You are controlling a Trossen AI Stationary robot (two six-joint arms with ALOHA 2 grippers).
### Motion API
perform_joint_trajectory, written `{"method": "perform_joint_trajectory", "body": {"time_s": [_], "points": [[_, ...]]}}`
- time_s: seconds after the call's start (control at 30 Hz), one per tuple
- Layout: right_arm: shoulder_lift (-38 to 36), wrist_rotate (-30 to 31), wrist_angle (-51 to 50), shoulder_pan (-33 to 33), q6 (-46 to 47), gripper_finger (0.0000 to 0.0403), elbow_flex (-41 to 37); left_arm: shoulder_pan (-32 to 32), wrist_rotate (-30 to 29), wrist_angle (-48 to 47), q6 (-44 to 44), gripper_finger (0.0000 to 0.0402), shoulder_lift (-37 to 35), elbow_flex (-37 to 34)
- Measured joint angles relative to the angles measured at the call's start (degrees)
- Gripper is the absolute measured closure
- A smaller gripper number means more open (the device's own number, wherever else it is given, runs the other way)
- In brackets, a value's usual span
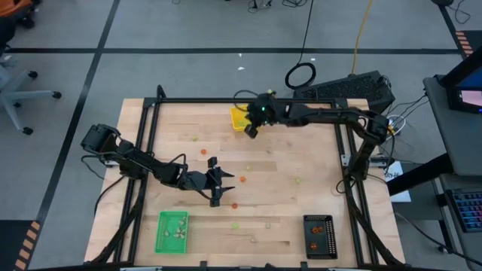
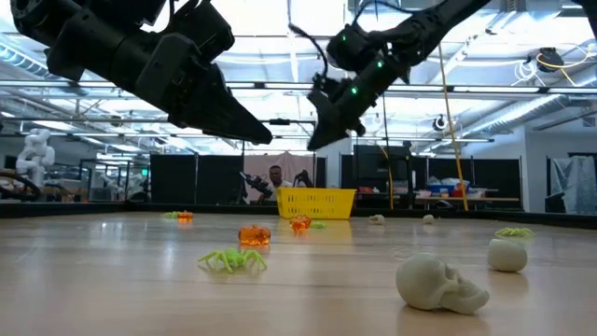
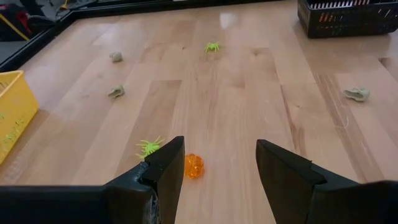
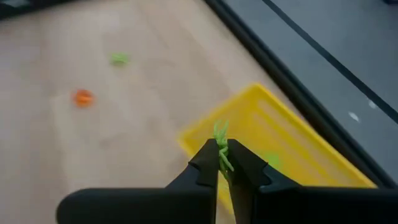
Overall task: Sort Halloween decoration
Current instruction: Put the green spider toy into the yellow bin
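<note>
Two grippers over a wooden table (image 1: 286, 203) strewn with tiny Halloween decoration pieces. Left gripper (image 3: 217, 177) low above mid-table, jaws half open with nothing between them; just ahead of its fingers an orange piece (image 3: 193, 166) and a light green spider (image 3: 149, 147) on the wood. Right gripper (image 4: 222, 163) raised at the table's far edge over the yellow tray (image 4: 292, 149), jaws pinched tight on a green spider (image 4: 221, 144) sticking up between the tips. More pieces scattered well apart: pale skull (image 2: 438, 283) and pale ball (image 2: 506, 255) near the low camera. Green tray (image 1: 172, 231) and black tray (image 1: 319, 235) at the near edge, some pieces inside each.
</note>
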Motion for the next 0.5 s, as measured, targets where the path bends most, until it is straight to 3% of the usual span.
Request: {"method": "perform_joint_trajectory", "body": {"time_s": [0.3, 0.5], "points": [[4.2, -2.7, -1.2, -5.2, 0.0, 0.0386, 0.0, 0.0, 0.0, 0.3, 0.0, 0.0204, 0.0, 0.0], [6.5, -1.1, -1.1, -5.4, 0.9, 0.0344, -0.1, 0.0, 0.0, 0.5, 0.0, 0.0204, 0.0, 0.0]]}}
